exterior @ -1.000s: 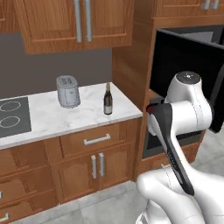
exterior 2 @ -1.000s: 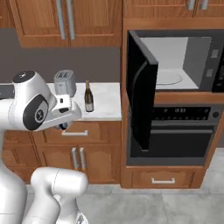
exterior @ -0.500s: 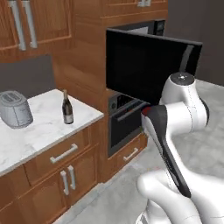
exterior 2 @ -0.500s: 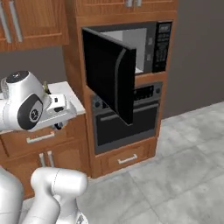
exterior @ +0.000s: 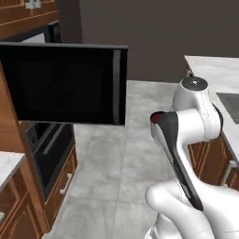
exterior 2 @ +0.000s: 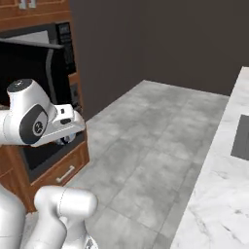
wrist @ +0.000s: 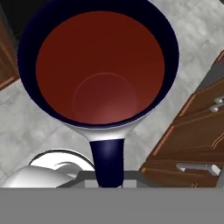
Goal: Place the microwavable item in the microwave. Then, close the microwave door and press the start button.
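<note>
The microwavable item, a mug (wrist: pixel 100 65) with a dark red inside, dark blue rim and white outer wall, sits right in front of the hand camera. Its blue handle (wrist: pixel 108 157) runs down into my gripper (wrist: pixel 109 181), which is shut on it. The fingertips themselves are hidden behind the handle. The microwave door (exterior: pixel 65 84), a large black panel, stands swung open at the upper left of the left base view. The microwave (exterior 2: pixel 62 44) with its control strip is at the upper left of the right base view, and my hand (exterior 2: pixel 65 121) hangs below and in front of it.
A black oven (exterior: pixel 49 149) with a bar handle sits under the microwave in wooden cabinetry. A marble counter (exterior 2: pixel 219 194) with a dark sink (exterior: pixel 229 106) runs along the right. Grey tiled floor (exterior 2: pixel 155 136) lies open between them, and wooden drawers (wrist: pixel 192 144) show below the mug.
The whole picture has swung as the base turned: the counter with toaster and bottle left the views, and the microwave now sits at the left. The grip on the mug is unchanged.
</note>
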